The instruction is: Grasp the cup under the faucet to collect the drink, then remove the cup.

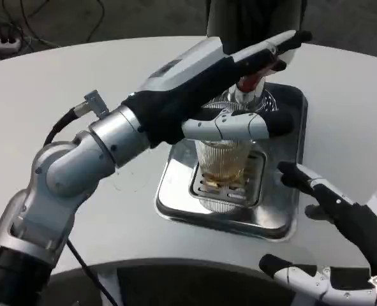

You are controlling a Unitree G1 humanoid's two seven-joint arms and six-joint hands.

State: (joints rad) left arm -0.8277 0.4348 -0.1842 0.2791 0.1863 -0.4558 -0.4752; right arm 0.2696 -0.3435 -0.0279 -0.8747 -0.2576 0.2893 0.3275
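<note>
Left hand (229, 83) open above ribbed clear glass cup (223, 159) of amber drink, on grated steel drip tray (284, 217) beneath faucet (251, 89). Right hand (341, 236) apart beside tray, fingers spread, holding nothing.

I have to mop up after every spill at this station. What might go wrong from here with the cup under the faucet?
1. The ribbed cup already holds amber drink, and the left hand is open above it; a tilt while lifting it off the drain grate may slosh liquid.
2. The cup's rim sits close under the faucet, so a straight lift might knock it.
3. The right hand is open beside the steel tray, near the likely way out.
</note>
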